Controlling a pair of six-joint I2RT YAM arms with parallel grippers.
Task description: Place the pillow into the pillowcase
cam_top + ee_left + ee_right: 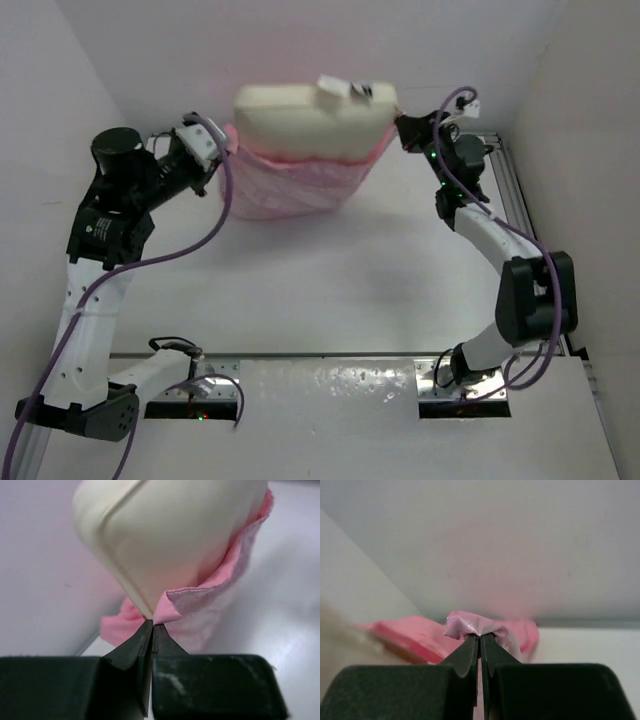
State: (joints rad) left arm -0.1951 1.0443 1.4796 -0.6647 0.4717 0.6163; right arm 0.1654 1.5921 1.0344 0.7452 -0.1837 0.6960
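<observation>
The large cream-white rectangular padded pillow [315, 120] is held up over the far side of the white table [330, 290], close under the back wall [300, 40]. Its long axis is running left to right between the 2 arms. Its near part is tucked inside the shiny pink satin pillowcase [290, 185], while its far part is sticking out past the sack's open rim. The closed end of the sack is trailing toward the arm bases.

The left gripper [222, 150] is sitting at the left corner of the rim. In the left wrist view its jaws are pressed together on a fold of pink fabric [210, 605], with the cream pillow [180, 540] bulging directly beyond the tips [152, 625]. The right gripper [402, 125] is mirroring it at the right corner, and its wrist view shows its tips [480, 636] squeezing a small hump of satin [470, 625].

Both arms are equally near, 1 at each end of the pillow. I judge the remaining step to be drawing the rim away from the bases, over the exposed part. Room that way looks tight because the wall is close. Open table is lying toward the bases, and the right wall is crowding the right arm. The bundle is lifted, not resting.
</observation>
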